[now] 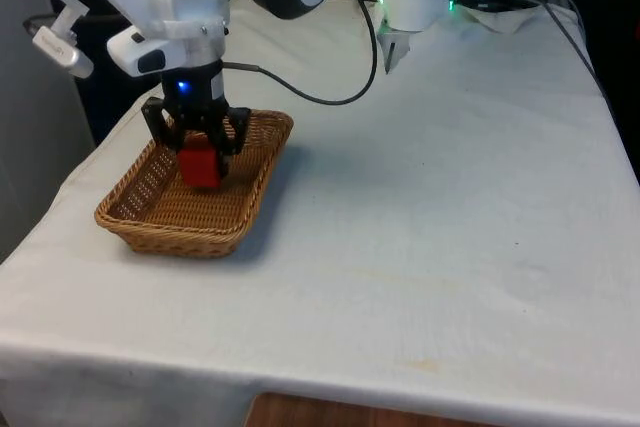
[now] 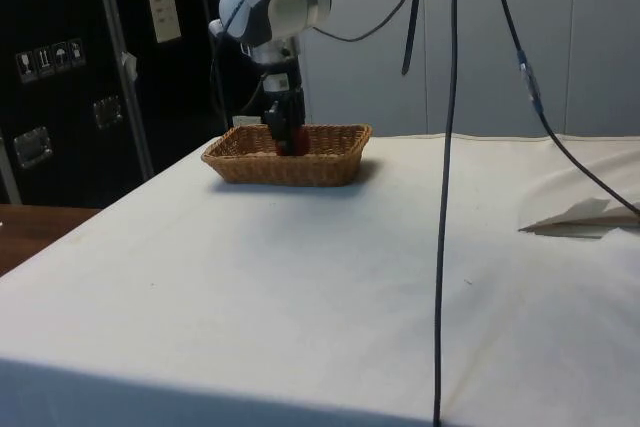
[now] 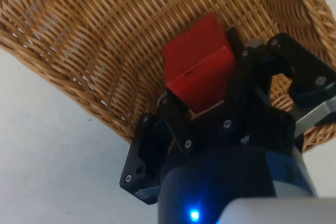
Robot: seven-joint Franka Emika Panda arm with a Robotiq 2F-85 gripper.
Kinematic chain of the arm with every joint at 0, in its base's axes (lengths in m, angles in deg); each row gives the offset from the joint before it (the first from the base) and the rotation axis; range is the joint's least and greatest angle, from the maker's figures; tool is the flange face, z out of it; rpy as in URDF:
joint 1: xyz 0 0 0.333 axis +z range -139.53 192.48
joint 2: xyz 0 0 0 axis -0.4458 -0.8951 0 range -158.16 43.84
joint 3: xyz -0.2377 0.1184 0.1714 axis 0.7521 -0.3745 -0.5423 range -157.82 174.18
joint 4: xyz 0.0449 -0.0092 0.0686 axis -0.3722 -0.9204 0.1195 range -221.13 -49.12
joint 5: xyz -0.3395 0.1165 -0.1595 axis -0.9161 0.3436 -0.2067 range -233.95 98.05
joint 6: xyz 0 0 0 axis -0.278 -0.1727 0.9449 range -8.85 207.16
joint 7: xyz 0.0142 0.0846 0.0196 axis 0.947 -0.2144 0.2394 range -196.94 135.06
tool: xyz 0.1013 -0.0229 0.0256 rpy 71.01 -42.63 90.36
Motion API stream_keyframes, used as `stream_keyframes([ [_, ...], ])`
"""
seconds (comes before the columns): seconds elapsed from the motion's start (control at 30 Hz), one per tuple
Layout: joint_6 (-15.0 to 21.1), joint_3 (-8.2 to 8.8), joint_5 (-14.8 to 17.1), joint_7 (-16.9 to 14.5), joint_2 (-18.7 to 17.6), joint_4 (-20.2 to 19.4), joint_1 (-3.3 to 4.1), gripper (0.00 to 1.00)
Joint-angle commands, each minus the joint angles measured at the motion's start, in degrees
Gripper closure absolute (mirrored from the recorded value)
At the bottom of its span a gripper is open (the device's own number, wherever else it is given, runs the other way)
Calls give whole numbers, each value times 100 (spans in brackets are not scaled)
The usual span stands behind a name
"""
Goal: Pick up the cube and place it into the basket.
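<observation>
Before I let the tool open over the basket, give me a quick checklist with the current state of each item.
1. Cube held between the tool fingers: ok.
2. Cube inside the basket rim, front and side views: ok.
3. Cube resting on the basket floor: cannot tell; it may hang just above.
4. Cube square in the grip: not ok, the wrist view shows it tilted.
5. Basket flat on the table: ok.

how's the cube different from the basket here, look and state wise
The cube is solid red with flat smooth faces; the basket is tan woven wicker, open-topped and shallow. The cube is far smaller and fits inside the basket's walls. The cube is clamped between the fingers of the gripper, over the basket's inside; the basket rests free on the white cloth.
</observation>
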Motion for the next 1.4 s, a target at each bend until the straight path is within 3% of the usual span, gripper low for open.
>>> stream_keyframes([
  [0.0,-46,-46,52,-29,-52,80,-52,99],
  [0.03,0,0,23,0,-29,23,0,99],
  [0.07,-40,-46,86,-34,-97,109,-52,99],
  [0.3,-23,-46,178,-40,-218,172,-46,99],
  [0.33,0,-6,149,-11,-206,132,0,99],
  [0.37,-23,-34,183,-40,-223,178,-40,99],
  [0.7,-6,-6,166,-17,-229,155,-6,99],
  [0.73,-6,-6,166,-17,-229,155,-6,96],
  [0.8,-6,-6,166,-17,-229,155,-6,77],
  [0.83,-6,-6,160,-11,-229,155,-6,58],
  [1.0,0,0,160,-11,-223,149,0,9],
  [1.03,0,0,160,-11,-229,155,0,9],
  [1.1,0,0,160,-11,-229,155,0,0],
  [1.37,-40,29,138,-6,-183,155,17,0],
])
